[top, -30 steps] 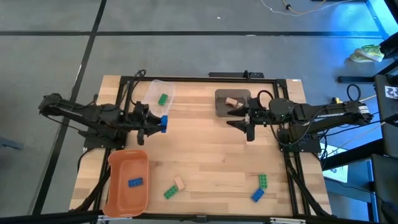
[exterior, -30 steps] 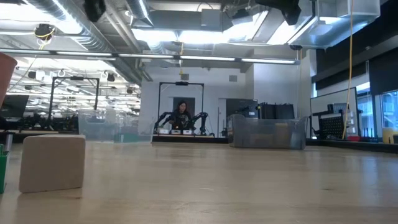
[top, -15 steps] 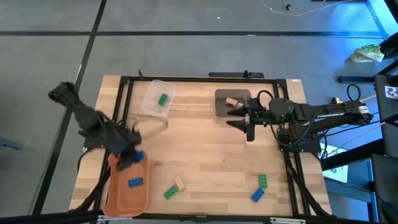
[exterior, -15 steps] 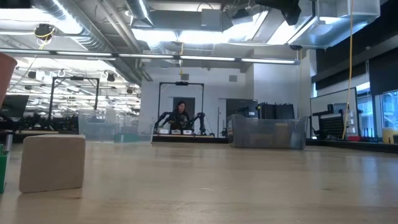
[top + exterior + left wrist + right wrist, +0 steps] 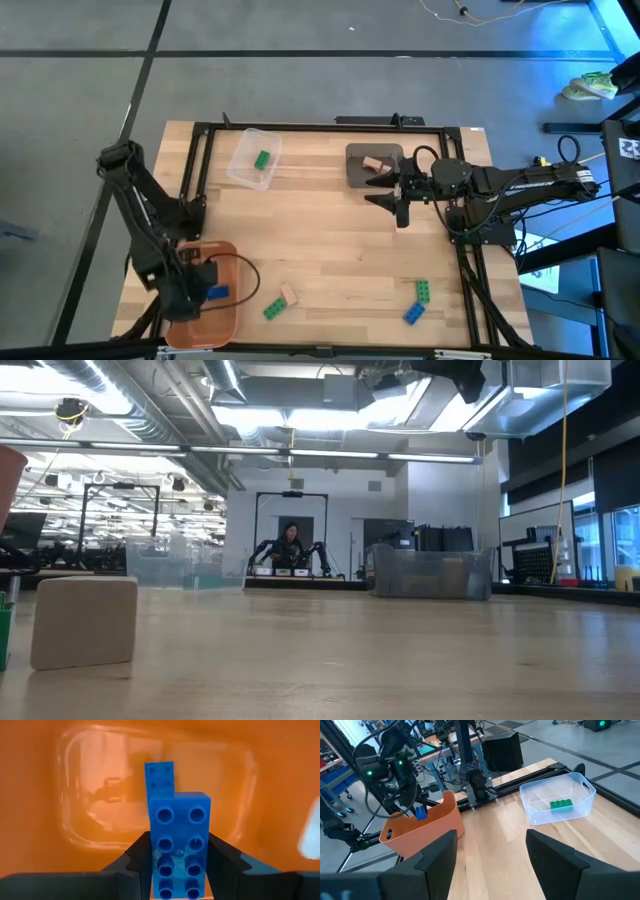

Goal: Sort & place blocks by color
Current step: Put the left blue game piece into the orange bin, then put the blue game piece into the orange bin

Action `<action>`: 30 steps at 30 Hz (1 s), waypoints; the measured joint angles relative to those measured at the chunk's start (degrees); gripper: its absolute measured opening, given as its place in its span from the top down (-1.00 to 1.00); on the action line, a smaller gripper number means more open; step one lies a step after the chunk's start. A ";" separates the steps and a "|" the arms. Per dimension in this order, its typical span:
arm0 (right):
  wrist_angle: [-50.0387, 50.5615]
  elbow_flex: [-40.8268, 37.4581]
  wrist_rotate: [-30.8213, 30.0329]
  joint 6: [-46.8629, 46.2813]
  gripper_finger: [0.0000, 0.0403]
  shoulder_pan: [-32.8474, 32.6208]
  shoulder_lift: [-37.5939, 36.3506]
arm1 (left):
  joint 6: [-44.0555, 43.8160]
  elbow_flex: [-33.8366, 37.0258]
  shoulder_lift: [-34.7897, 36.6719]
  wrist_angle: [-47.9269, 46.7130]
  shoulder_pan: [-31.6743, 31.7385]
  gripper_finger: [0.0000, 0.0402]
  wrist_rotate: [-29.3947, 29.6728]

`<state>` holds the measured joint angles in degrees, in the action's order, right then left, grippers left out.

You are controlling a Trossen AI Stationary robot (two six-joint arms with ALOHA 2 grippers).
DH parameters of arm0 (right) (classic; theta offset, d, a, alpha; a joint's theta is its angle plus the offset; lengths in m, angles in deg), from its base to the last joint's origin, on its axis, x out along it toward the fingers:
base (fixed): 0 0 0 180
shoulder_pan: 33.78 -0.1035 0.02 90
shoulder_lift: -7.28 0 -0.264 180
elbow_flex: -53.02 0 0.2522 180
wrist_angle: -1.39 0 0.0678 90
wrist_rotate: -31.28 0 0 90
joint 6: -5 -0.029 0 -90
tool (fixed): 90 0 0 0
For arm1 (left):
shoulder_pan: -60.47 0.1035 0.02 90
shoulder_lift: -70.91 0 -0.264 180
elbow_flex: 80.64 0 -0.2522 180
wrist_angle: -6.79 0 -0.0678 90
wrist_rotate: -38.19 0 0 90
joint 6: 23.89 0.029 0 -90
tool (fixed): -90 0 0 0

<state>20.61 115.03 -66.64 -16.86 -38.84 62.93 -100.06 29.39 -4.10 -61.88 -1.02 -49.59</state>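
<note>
My left gripper [image 5: 200, 288] points down into the orange bin [image 5: 178, 262] and is shut on a blue block [image 5: 179, 827]; it also shows far off in the right wrist view, left gripper [image 5: 420, 811]. A second blue block [image 5: 160, 777] lies on the bin's floor. My right gripper [image 5: 400, 208] hovers open and empty beside the grey bin [image 5: 355, 170], which holds a tan block [image 5: 373, 164]. One green block [image 5: 262, 159] lies in the clear bin [image 5: 585, 787]. On the table lie a green block [image 5: 272, 310], a tan block [image 5: 289, 295], a green block [image 5: 424, 291] and a blue block [image 5: 413, 313]. My left gripper pinches the blue block between its two fingers, one on each long side, at the block's end nearest the wrist [image 5: 179, 865]. The fingers come from above, pointing down, and lie along the block. It is lifted clear above the bin's floor, its studs facing the wrist camera.
The black frame rails [image 5: 300, 127] run along the table's edges. The low view shows the tan block [image 5: 85, 622] close by on bare wood, with a person far off in the room behind. Open wood lies between the bins at the table's middle.
My left gripper has carried the blue block from beside the clear bin toward the table's near edge, swinging over the orange bin and tipping to point down into it. It has kept its hold on the block.
</note>
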 joint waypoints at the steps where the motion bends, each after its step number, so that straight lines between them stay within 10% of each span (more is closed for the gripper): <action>1: 0.02 0.00 0.00 0.39 -0.18 0.00 0.00 | 0.02 0.00 -1.13 0.06 -0.13 0.37 -0.12; 30: 0.14 0.00 0.00 1.57 -0.18 0.00 0.00 | 4.81 0.02 2.10 -3.32 7.19 0.05 -2.74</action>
<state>20.75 115.03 -66.64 -15.29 -38.84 62.93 -95.25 29.42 -2.00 -65.21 6.17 -52.33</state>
